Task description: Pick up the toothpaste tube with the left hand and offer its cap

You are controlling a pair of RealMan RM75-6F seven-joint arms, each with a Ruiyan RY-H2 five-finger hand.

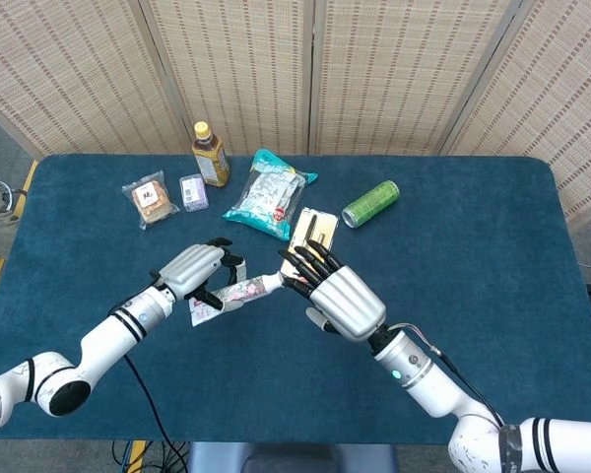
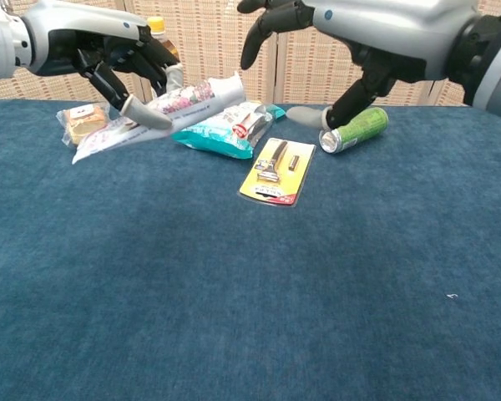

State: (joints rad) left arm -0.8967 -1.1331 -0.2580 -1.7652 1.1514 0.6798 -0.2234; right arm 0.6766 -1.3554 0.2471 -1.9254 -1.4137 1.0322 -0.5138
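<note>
bottle (image 1: 210, 154), green can (image 1: 370, 203), razor pack (image 2: 276, 171)

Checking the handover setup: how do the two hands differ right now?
The left hand grips the toothpaste tube above the table; the right hand holds nothing. The left hand's fingers curl round the tube; the right hand's are spread, reaching toward the cap. Both hover off the table.

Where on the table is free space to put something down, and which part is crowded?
The near half of the table, in front of the razor pack, is bare, and so is the right end beyond the green can. The far left is crowded: bottle, two small packets, teal bag.
</note>
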